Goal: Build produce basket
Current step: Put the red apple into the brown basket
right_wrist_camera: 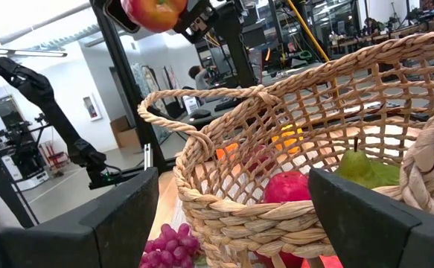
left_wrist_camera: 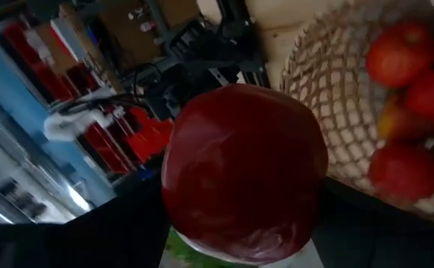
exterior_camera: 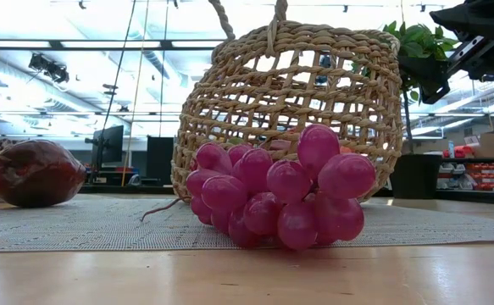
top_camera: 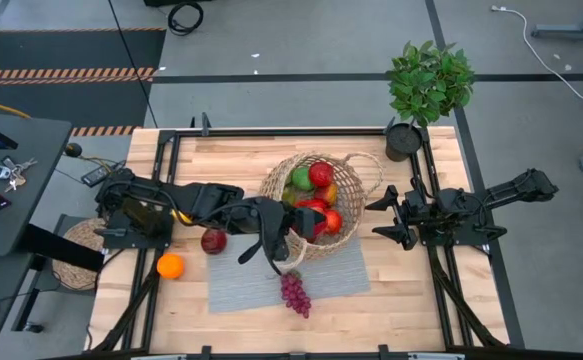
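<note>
Produce basket of tan wicker stands upright as left fingers clamp one red apple at its mouth; right fingers wait apart.

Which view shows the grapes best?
Low view: the grapes fill the foreground, unobstructed, in front of the basket. High view shows them small on the mat; right wrist view catches only part of the bunch; left wrist view shows none.

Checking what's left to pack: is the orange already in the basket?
No, the orange lies on the bare table, left of the mat and apart from the basket.
</note>
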Controlling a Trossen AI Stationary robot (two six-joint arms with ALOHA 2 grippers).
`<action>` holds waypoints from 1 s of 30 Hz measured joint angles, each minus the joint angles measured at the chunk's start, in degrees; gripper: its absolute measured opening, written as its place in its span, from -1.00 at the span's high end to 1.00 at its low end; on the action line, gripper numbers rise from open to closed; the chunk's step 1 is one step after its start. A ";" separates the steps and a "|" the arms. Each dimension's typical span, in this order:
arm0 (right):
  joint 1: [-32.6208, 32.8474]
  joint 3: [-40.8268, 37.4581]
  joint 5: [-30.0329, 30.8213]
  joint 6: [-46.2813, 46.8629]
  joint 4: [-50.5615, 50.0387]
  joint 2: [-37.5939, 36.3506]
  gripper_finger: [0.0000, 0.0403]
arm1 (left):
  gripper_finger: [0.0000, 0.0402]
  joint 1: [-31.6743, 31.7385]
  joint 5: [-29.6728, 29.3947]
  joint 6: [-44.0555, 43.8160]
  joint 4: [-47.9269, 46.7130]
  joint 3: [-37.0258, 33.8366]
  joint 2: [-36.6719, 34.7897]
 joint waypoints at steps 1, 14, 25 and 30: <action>0.01 0.00 0.01 0.01 0.01 0.00 -0.73 | -0.36 0.33 0.47 -2.34 0.01 0.00 0.00; 0.02 0.00 0.01 -0.01 0.01 0.00 -0.73 | -0.37 8.41 3.32 -42.57 0.51 0.00 0.28; 0.00 0.00 0.01 0.01 -0.03 0.02 -0.73 | -0.35 10.37 -0.92 -39.81 6.67 -0.04 9.03; 0.00 0.00 0.01 0.01 -0.05 0.02 -0.73 | -0.35 10.52 -6.52 -27.84 11.29 -0.04 13.42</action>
